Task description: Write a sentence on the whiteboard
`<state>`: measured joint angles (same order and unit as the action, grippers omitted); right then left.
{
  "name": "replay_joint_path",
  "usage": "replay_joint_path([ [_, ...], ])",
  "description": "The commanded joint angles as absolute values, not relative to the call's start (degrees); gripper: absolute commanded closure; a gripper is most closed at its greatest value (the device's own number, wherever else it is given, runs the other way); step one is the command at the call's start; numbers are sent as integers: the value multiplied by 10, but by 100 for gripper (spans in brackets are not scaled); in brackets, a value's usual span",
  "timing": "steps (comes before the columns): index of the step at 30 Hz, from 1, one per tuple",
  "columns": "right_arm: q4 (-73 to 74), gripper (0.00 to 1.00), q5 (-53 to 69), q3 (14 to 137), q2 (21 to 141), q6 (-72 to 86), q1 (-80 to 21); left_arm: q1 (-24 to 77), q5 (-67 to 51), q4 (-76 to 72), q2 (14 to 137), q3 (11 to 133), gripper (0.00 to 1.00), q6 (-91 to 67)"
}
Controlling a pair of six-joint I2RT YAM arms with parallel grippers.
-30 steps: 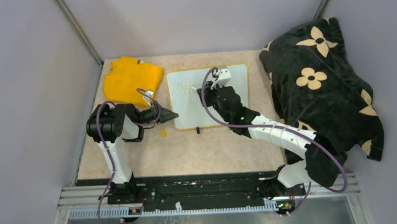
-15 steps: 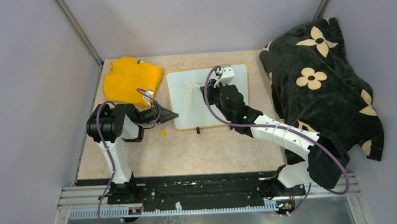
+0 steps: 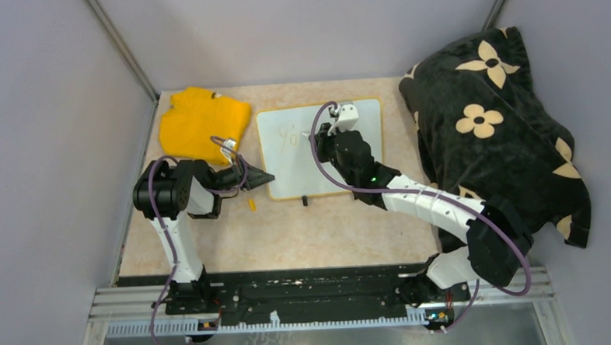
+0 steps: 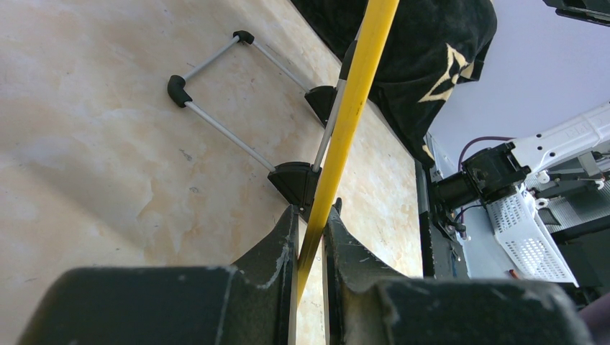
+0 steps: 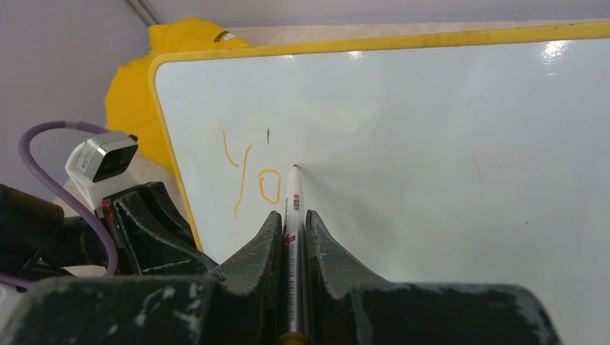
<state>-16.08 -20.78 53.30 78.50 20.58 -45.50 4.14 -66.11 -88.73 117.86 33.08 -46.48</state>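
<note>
The whiteboard [image 3: 287, 173] stands propped up mid-table, with a white face [image 5: 446, 136] and a yellow-orange rim [image 4: 354, 93]. Of the sentence, only the thin yellow-orange letters "yo" [image 5: 252, 180] show near the board's top left [image 3: 289, 136]. My right gripper [image 5: 293, 219] is shut on a white marker [image 5: 293, 205], and the marker's tip touches the board just right of the "o". The right gripper also shows over the board's upper middle in the top view [image 3: 315, 133]. My left gripper [image 4: 311, 215] is shut on the board's rim at its left edge [image 3: 265, 178].
A yellow cloth [image 3: 203, 122] lies at the back left, beside the board. A black blanket with cream flowers [image 3: 495, 125] covers the right side. A small orange cap [image 3: 252, 204] lies near the board's front left corner. The board's black feet and wire stand [image 4: 291, 180] show underneath.
The right gripper has moved the marker a little to the right over the board. The writing still reads "yo". The left arm has not moved.
</note>
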Motion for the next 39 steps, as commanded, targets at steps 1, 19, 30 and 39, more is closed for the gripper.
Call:
replay_joint_path([
  [1, -180, 100, -215, 533, 782, 205, -450, 43, -651, -1026, 1197, 332, 100, -466],
  [19, -174, 100, -217, 485, 755, 221, -450, 43, -650, -1026, 1197, 332, 100, -466],
  [30, -169, 100, -239, 459, 729, 219, -448, 44, -651, -1026, 1197, 332, 100, -467],
  [39, -167, 100, -240, 471, 726, 211, -437, 43, -651, -1026, 1197, 332, 100, -467],
])
